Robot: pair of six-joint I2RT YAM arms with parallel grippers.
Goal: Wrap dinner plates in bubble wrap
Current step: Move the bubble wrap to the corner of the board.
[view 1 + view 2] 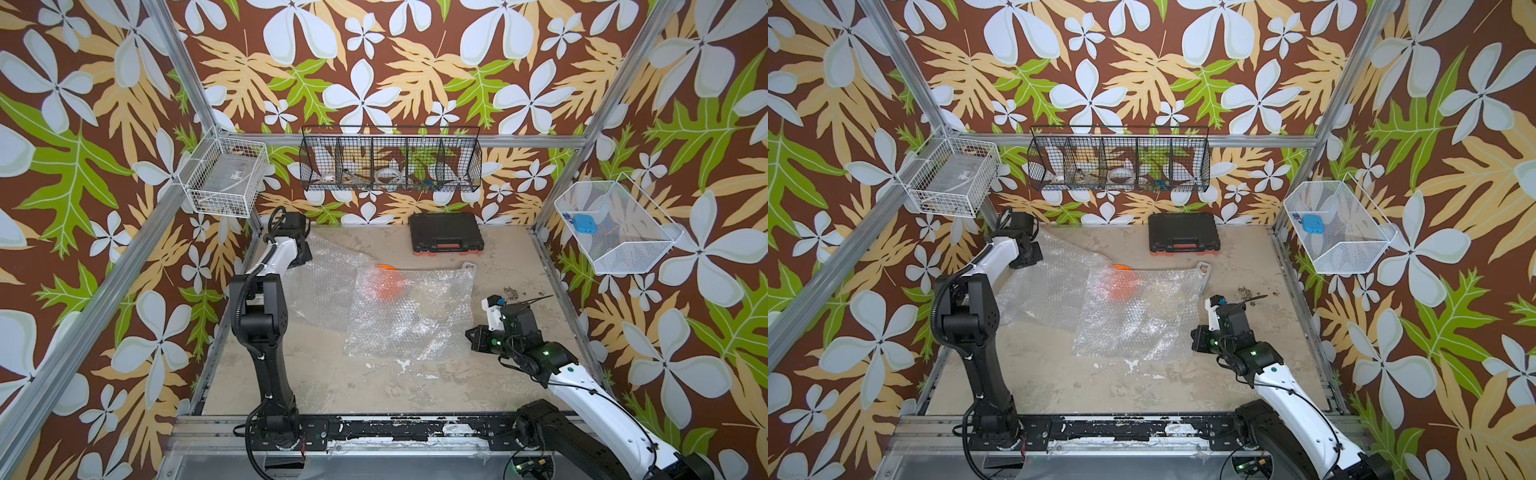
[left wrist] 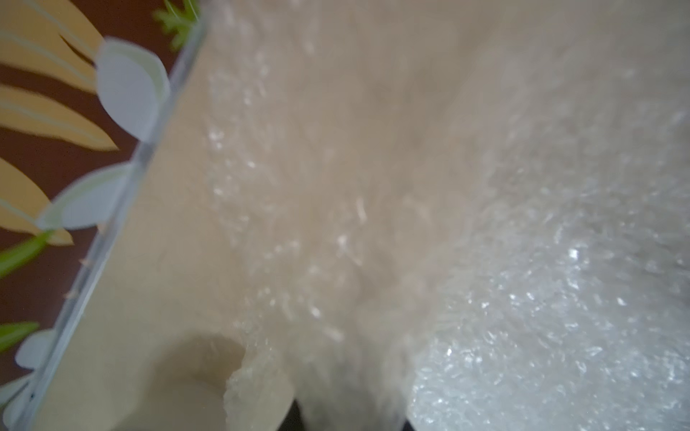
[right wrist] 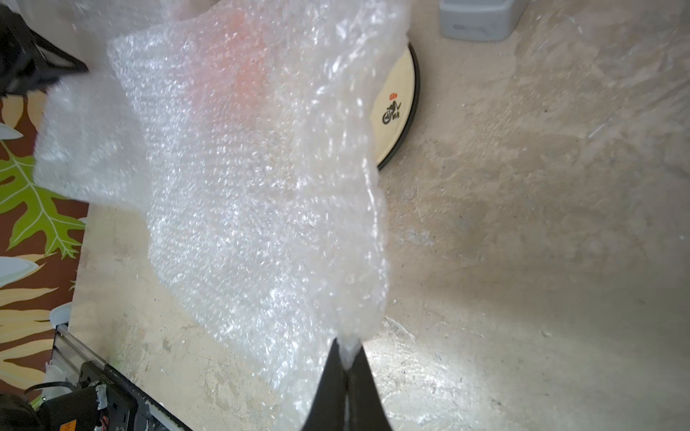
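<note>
Right fingers (image 3: 347,350) clamp tight on a corner of the clear, bubbled plastic sheet (image 3: 242,186), which drapes over a glossy orange round plate (image 1: 387,268). Left fingers (image 1: 303,257) sit at a second sheet (image 1: 320,274); their opening cannot be told.

Robot lab cell: aluminium frame (image 1: 183,62), floral backdrop (image 1: 374,62), wire baskets (image 1: 390,166).

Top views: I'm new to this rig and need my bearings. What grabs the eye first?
The loud flowered wallpaper covering the walls. Then the shiny bubble wrap spread mid-table, with an orange plate glowing through its far edge. The right gripper pinches one corner of the wrap.
</note>
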